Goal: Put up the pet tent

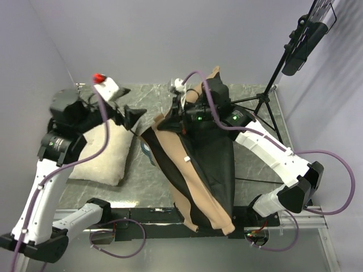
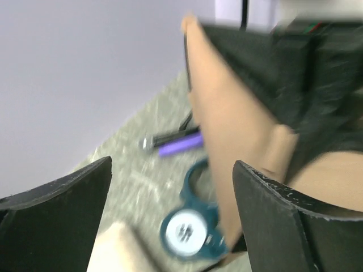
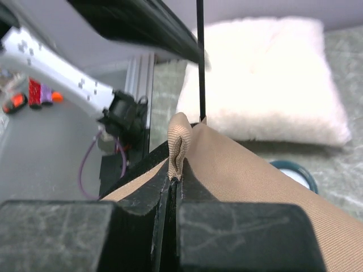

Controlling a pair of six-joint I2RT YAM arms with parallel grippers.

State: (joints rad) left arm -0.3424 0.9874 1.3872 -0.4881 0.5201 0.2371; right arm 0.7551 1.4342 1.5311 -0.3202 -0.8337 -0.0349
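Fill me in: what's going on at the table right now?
The right gripper is shut on a fabric loop at the edge of the pet tent, holding that end up. The left gripper is open beside the tent, gripping nothing. The tent is a folded, slumped heap of tan and black fabric, not yet standing. A white pillow lies on the table to its left.

One pet tent [image 1: 198, 170], one pillow [image 1: 105, 153], one tripod [image 1: 265, 97]
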